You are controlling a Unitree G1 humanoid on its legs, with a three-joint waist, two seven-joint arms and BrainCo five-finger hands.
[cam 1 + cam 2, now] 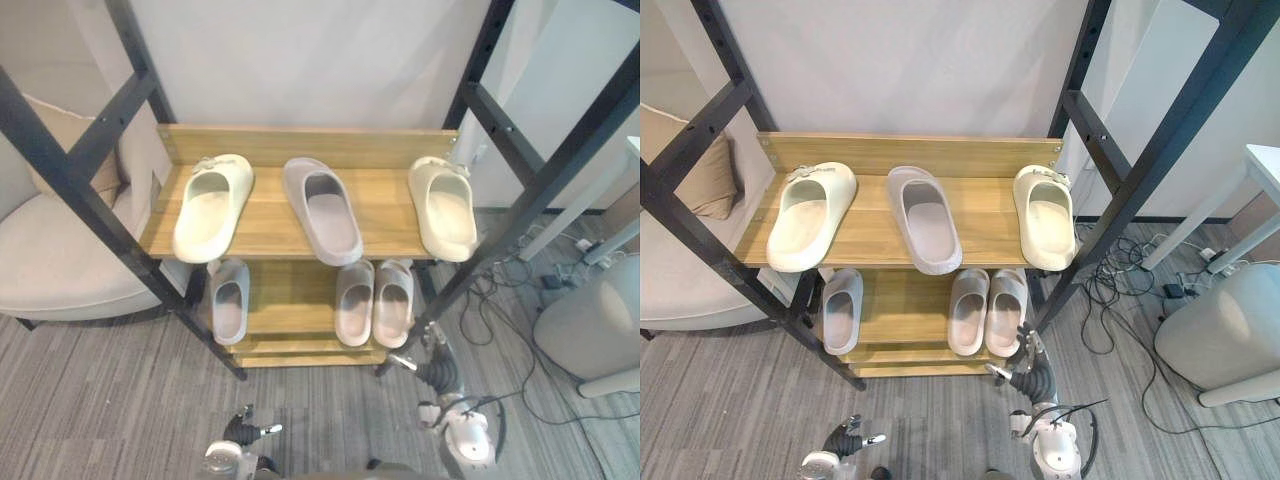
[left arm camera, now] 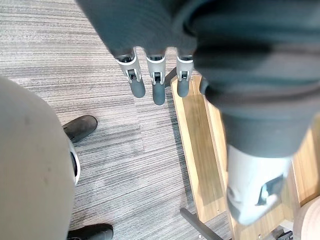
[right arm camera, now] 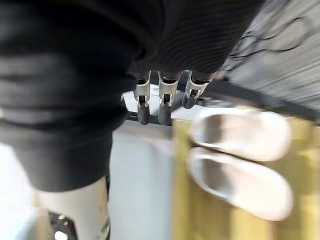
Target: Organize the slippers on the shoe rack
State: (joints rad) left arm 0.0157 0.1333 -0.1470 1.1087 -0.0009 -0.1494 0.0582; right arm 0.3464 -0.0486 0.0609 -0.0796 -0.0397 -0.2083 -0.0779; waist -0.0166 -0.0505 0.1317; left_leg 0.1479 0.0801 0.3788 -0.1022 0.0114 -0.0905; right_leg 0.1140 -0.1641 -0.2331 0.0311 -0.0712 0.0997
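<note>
Rack notes: wooden shoe rack [image 1: 268,214] with three shelves, set inside a black metal frame [image 1: 70,170] whose slanted struts cross in front of both front corners.

Top shelf holds three slippers: a cream slipper [image 1: 211,206] at left, a grey slipper [image 1: 322,210] in the middle, a second cream slipper [image 1: 443,207] at right. All have heels at or just over the front edge, with bare wood between them.

Middle shelf also holds three: a single pale slipper [image 1: 229,300] at left and a pale pair [image 1: 354,301] touching side by side at right, with an open gap between. The top shelf hides their toe ends. Six slippers in all.

Left hand [image 1: 238,430] hangs low over carpet in front of the rack, fingers [image 2: 157,90] straight and side by side, holding nothing. Right hand [image 1: 434,372] is near the rack's right front leg, fingers [image 3: 165,107] likewise straight and empty; its wrist view is smeared, with two pale slippers just discernible.

Cushioned seat [image 1: 50,260] stands at left, loose cables [image 1: 500,300] lie on the floor at right
</note>
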